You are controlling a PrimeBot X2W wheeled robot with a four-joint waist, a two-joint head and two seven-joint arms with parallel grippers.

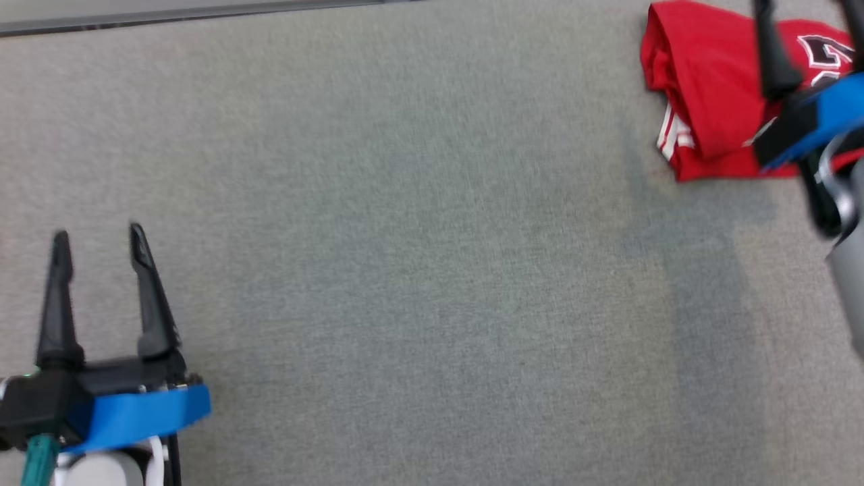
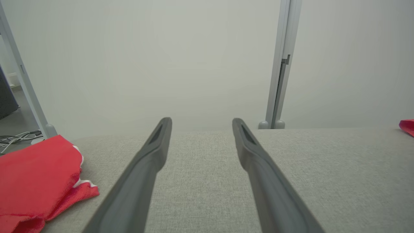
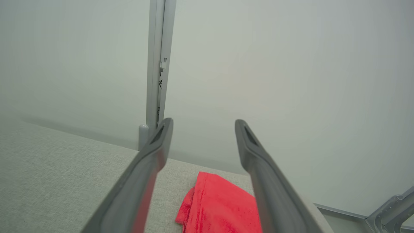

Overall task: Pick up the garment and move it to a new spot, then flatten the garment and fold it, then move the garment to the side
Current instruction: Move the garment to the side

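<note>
Red folded garment [image 1: 709, 81], long axis sideways

garment [image 1: 715, 88] lies far right on table [image 1: 405, 270]

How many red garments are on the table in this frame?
2. One red garment lies folded far right by the right gripper; a second garment lies left of the left gripper. Others may be out of view.

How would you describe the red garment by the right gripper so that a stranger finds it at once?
On the wide gray table, look to the far right side, where the open right gripper hangs. Beneath it lies the red garment, folded into a compact bundle; white trim and black-and-white lettering set it apart from the plain gray surface.
</note>
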